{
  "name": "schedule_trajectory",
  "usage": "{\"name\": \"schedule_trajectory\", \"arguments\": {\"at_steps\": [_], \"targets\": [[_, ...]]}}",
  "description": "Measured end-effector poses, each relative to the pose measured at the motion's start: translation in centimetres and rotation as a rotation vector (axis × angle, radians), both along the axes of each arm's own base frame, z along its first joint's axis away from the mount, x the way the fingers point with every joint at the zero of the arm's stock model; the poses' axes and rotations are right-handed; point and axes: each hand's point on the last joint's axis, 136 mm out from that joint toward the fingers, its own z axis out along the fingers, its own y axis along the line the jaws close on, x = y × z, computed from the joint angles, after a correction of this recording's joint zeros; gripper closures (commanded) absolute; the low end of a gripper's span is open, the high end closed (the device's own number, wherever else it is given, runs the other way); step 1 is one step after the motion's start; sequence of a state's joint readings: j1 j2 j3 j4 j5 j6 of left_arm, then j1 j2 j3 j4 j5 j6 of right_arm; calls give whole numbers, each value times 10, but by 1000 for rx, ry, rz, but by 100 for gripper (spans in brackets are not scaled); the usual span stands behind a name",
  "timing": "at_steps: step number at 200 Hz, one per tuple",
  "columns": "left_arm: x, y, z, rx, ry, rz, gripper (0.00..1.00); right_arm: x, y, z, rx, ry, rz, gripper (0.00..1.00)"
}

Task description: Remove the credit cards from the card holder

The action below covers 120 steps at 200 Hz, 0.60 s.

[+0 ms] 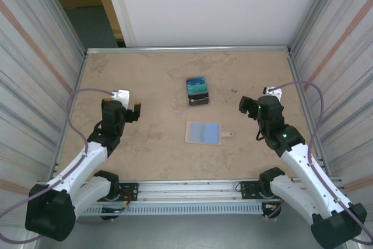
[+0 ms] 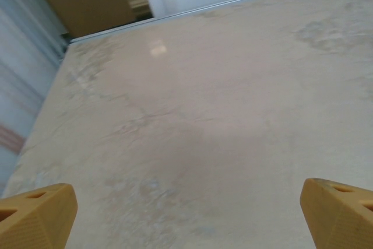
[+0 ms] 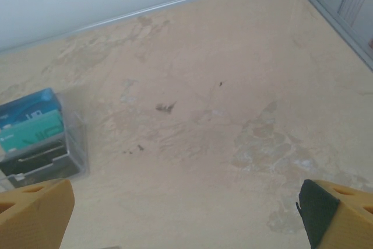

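Observation:
The card holder (image 1: 198, 98), a small clear box, stands at the middle of the table. The credit cards (image 1: 196, 85), one blue and one teal, stand upright in it. In the right wrist view the card holder (image 3: 44, 164) is at the left edge with the blue and teal credit cards (image 3: 32, 122) sticking up from it. My left gripper (image 1: 129, 103) is open over bare table, well left of the holder. My right gripper (image 1: 258, 98) is open to the holder's right. Both left gripper (image 2: 186, 217) and right gripper (image 3: 186, 217) hold nothing.
A pale blue flat rectangle (image 1: 203, 132) lies on the table in front of the holder, with a small tan tab (image 1: 228, 135) at its right. Corrugated metal walls (image 1: 41, 68) close in both sides. A metal rail (image 1: 186, 48) marks the far table edge.

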<state>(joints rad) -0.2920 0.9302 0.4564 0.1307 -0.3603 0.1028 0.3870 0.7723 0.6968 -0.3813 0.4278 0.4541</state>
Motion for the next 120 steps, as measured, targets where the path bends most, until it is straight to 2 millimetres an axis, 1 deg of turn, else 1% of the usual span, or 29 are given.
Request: {"name": "schedule_trajectory", "arguments": {"at_steps": [20, 39, 72, 89, 120], "targets": [[-2, 13, -11, 9, -8, 46, 1, 0, -4, -10, -13, -17, -6, 2], [-2, 21, -16, 4, -24, 71, 1, 2, -8, -20, -36, -8, -10, 1], [3, 35, -26, -27, -46, 95, 1, 10, -12, -22, -70, -14, -9, 2], [6, 38, -32, -35, -44, 97, 1, 13, -14, -25, -84, -25, -7, 1], [13, 34, -39, -46, -52, 75, 1, 16, -23, -33, -100, -27, -24, 2]]}}
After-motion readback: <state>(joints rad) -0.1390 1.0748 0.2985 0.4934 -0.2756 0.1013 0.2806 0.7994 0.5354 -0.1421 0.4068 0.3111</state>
